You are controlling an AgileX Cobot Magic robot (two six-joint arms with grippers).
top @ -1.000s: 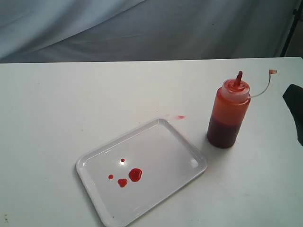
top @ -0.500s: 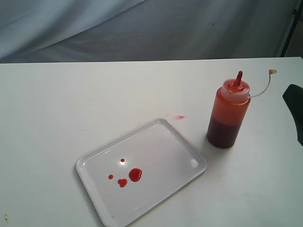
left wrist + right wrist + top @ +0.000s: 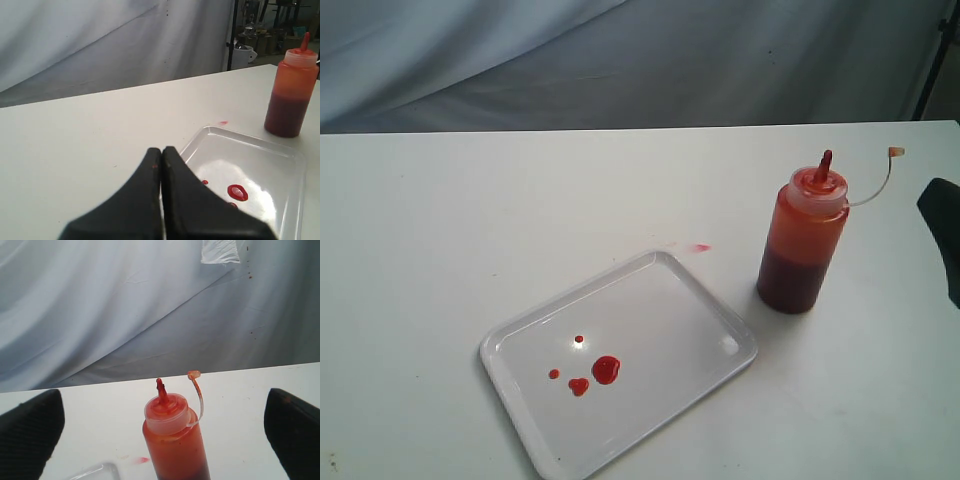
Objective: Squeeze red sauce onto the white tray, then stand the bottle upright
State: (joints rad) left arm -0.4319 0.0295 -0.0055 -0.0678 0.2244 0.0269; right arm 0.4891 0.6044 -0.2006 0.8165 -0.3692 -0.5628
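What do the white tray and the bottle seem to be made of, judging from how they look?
The white tray looks like glossy hard plastic: bright reflections on a smooth surface, moulded rounded corners, low rim. Melamine is also possible. The bottle seems soft translucent plastic: the dark red sauce inside shows through its orange-tinted wall, and its cap is cloudy.

orange-red bottle [image 3: 802, 245], white tray [image 3: 705, 300], bright red sauce [image 3: 606, 369] drops.

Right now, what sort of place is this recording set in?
Probably a lab or workshop test setup, not a kitchen: a white table, a grey cloth backdrop hung behind it, and cluttered shelving past the cloth's edge.
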